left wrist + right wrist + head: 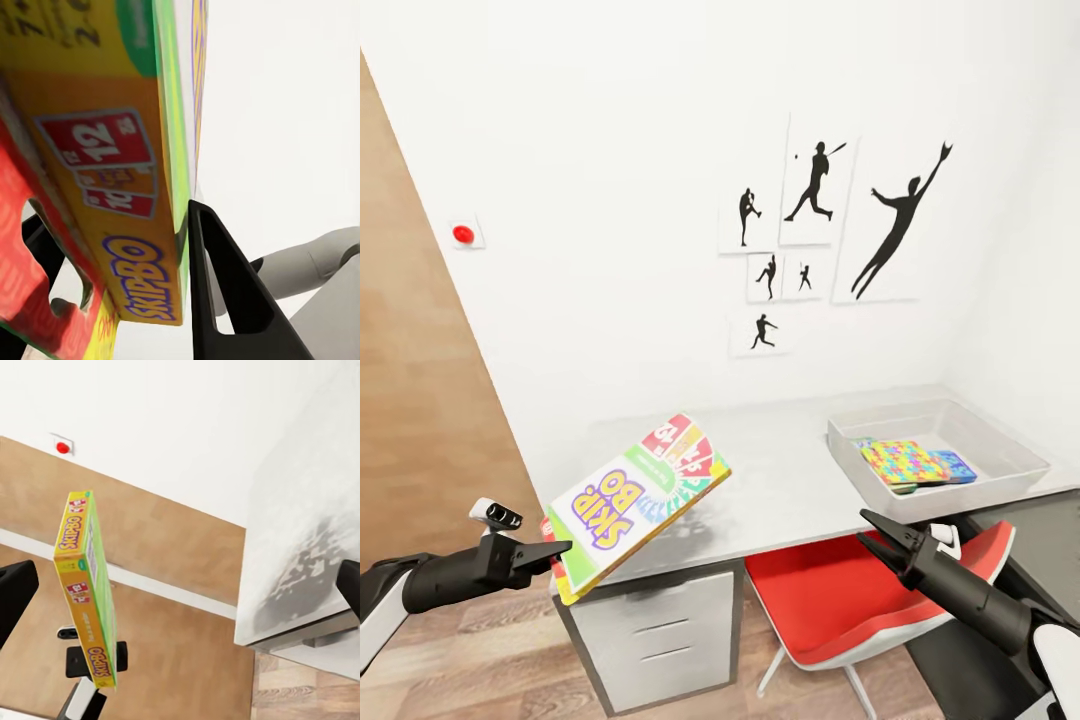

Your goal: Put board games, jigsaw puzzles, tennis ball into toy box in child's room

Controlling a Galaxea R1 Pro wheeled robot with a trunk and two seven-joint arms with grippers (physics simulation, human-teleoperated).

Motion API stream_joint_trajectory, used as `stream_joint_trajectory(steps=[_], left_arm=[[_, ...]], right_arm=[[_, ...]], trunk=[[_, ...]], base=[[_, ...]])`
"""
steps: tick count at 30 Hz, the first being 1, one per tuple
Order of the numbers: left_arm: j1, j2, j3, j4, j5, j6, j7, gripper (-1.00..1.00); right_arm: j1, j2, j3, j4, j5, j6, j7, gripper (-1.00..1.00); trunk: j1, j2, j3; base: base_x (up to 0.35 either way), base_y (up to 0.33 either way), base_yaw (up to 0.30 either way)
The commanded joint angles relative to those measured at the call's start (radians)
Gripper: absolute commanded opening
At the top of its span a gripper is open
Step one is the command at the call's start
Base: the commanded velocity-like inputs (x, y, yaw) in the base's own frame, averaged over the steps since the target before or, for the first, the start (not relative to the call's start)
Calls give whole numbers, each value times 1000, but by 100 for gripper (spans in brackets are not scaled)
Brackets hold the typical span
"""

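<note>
A white wall (610, 200) carries black baseball silhouette prints (830, 235) and a red button (462, 234); a wood panel (410, 380) flanks it, with a red chair (840, 600) on plank flooring (490, 670).

The Skip-Bo box (637, 491) reads "SKIP BO" and "12".

Ahead of my left jaws: Skip-Bo box (637, 496) clamped, tilted, overhanging table (780, 480) edge | beyond it: bare tabletop, passable | ahead of right jaws: red chair (840, 600) below, toy box (1000, 450) wall above.
</note>
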Motion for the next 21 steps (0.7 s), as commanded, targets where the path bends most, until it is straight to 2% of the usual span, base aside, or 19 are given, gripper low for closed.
stream_joint_trajectory(steps=[1,6,21], left_arm=[[-1,1,-2,0,4,10,-2,-100],[-1,0,-2,0,3,10,-2,-100],[-1,0,-2,0,3,10,-2,-100]], right_arm=[[-1,1,-1,0,6,5,8,100],[-1,1,-1,0,6,5,11,100],[-1,2,-1,0,6,5,12,100]], trunk=[[-4,6,2],[-23,41,21],[-80,146,87]], base=[[0,0,-1],[0,0,-94],[0,0,-190]])
